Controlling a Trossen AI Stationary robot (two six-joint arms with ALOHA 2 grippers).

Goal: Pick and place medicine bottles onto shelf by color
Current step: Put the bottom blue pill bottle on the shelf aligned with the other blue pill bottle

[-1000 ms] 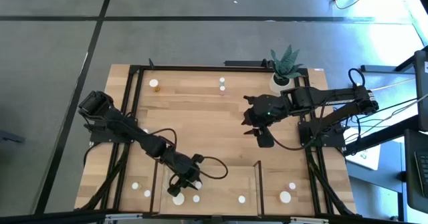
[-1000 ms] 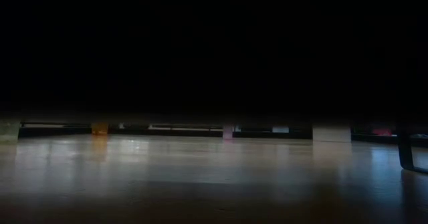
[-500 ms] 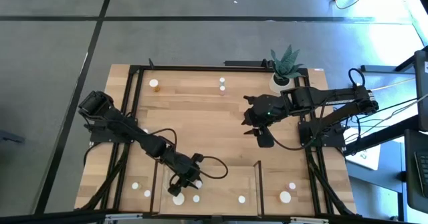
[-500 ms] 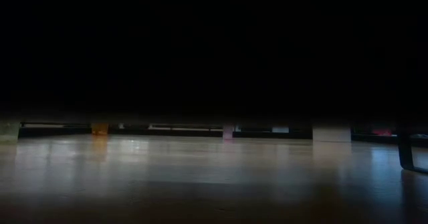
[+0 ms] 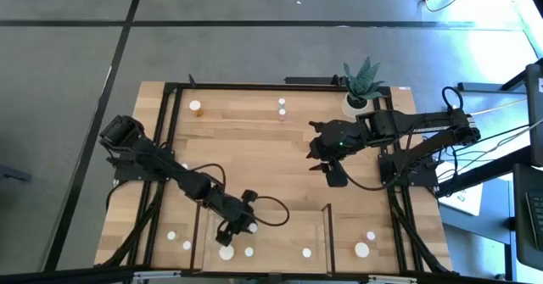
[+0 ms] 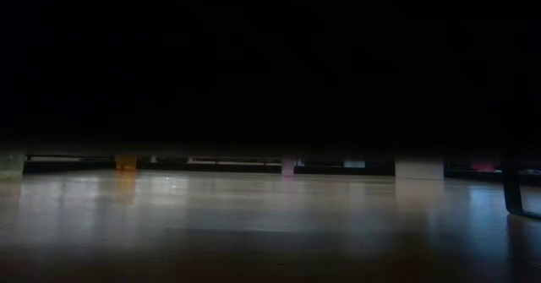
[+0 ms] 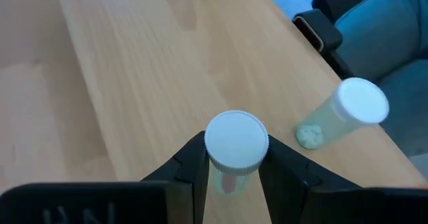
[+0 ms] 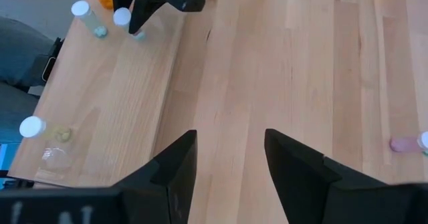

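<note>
Now: left gripper closed on a white-capped bottle over the shelf

From the high view, the left gripper [image 5: 238,227] sits low over the shelf [image 5: 280,242], a light-wood board with dark frame bars at the near edge of the table [image 5: 246,148]. Other medicine bottles show as white caps: a wide one [image 5: 226,253] and a small one [image 5: 249,252] just beside the gripper, another [image 5: 306,253] farther along the board, and several off it on either side. Three bottles stand far across the table, one orange [image 5: 195,106]. The right gripper [image 5: 319,157] hovers mid-table near a potted plant [image 5: 362,82].

The low view is mostly dark; only a strip of table [image 6: 254,224] and faint bottle shapes show, one orange [image 6: 126,161].

At the left wrist, the fingers [image 7: 194,164] press both sides of a held bottle [image 7: 235,144], upright, with a round white cap and a clear body showing pinkish contents. A greenish bottle [image 7: 341,114] stands near it by the board's edge.

At the right wrist, the right gripper [image 8: 231,157] has its fingers apart, holding nothing, above bare wood.
</note>
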